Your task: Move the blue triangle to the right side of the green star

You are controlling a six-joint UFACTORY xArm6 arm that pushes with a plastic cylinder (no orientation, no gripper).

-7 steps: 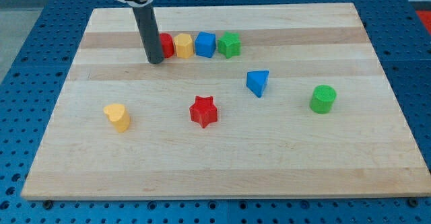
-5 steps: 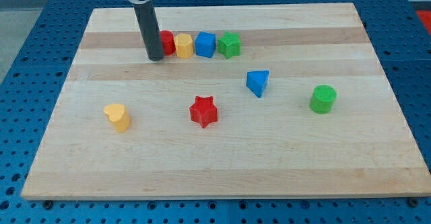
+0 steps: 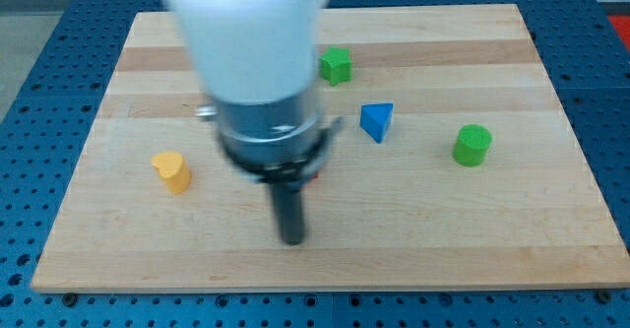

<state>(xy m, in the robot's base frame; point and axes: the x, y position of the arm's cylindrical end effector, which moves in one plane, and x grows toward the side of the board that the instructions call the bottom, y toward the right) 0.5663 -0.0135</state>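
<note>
Wooden board (image 3: 551, 229) on a blue pegboard table (image 3: 30, 92).

Going from the view's left: a yellow block (image 3: 172, 170), rounded, maybe heart-shaped, sits left of my tip and a bit toward the view's top, well apart from it. It is fairly near the board's left edge, with bare wood all round it.

My tip (image 3: 291, 237) is down toward the view's bottom centre of the board, near the bottom edge, touching no block. The end effector is a plain dark rod, no jaws, nothing held. The arm (image 3: 251, 52) is blurred and large in the view, covering the board's upper left-centre; whatever lies behind it cannot be told. A thin red sliver (image 3: 313, 177) shows at the arm's right edge, just above the tip; shape cannot be made out.

Green star (image 3: 336, 65): up and slightly right of the tip, well apart, near the board's top edge, just beside the arm's right side. Bare wood to its right, all the way to the board's right edge.

Blue triangle (image 3: 376, 121): up-right of the tip, below and right of the green star, apart from it. Bare wood on every side of it, and the stretch between it and the tip is bare.

Green cylinder (image 3: 472, 144): far right of the tip, right of the blue triangle and slightly lower, well apart from it. Some room between it and the right edge.
</note>
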